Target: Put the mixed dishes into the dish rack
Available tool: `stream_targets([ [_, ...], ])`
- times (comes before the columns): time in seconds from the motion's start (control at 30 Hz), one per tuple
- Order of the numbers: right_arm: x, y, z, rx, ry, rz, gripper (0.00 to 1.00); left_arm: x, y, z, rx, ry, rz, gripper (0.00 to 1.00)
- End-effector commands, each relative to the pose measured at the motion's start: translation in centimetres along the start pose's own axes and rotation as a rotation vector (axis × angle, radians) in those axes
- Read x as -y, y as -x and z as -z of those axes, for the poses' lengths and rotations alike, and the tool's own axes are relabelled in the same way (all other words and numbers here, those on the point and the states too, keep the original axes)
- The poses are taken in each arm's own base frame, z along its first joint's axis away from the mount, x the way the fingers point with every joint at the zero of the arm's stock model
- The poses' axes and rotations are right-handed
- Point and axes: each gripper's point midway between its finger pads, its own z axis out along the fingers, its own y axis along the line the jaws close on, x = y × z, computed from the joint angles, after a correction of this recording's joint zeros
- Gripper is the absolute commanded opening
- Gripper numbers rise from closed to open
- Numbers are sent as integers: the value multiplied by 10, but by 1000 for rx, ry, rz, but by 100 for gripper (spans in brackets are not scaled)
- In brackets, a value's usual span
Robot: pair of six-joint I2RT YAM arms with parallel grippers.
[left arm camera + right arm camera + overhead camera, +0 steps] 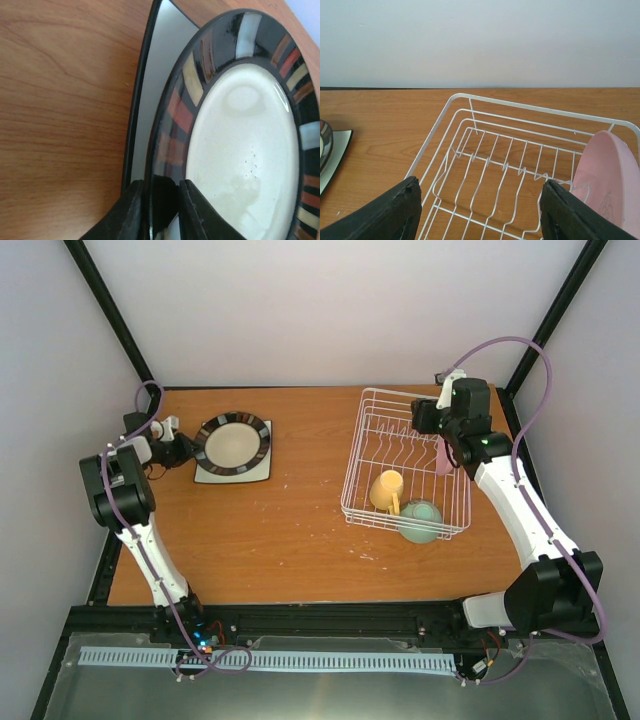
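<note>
Wooden table (280, 530). Left gripper (161, 192) pinches black-rimmed plate (240, 150) rim, 10 o'clock, atop white square plate (157, 75). Right gripper (480, 192) wide over dish rack (362, 430), 3 o'clock. Lift slowly, tilt upright, leave square plate behind.

In the rack (354, 450) the far prong rows stand open. A mug (387, 490) and bowl (421, 521) crowd its near end, and a pink plate (607, 185) lines its right wall. Bare table (290, 530) spreads between the rack and the black-rimmed plate (232, 442).
</note>
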Motion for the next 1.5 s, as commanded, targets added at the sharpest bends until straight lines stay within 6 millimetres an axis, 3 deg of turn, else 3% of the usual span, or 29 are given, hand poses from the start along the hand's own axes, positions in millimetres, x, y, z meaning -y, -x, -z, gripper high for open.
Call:
stream_targets([
  [0.0,-3,15,3,37,14,8,64,4,15,4,25,-3,-33,15],
  [0.2,-6,13,1,28,22,11,64,7,17,8,30,-3,-45,1],
  [0.77,-24,7,-6,6,68,25,64,32,32,37,80,9,-103,1],
  [0.97,-29,1,-12,-14,94,13,64,34,29,39,76,2,-104,1],
  [1.2,-116,-37,-36,-120,277,81,64,31,16,36,64,-1,-91,1],
  [1.47,-219,-68,-56,-210,476,164,64,22,2,27,42,-4,-69,3],
])
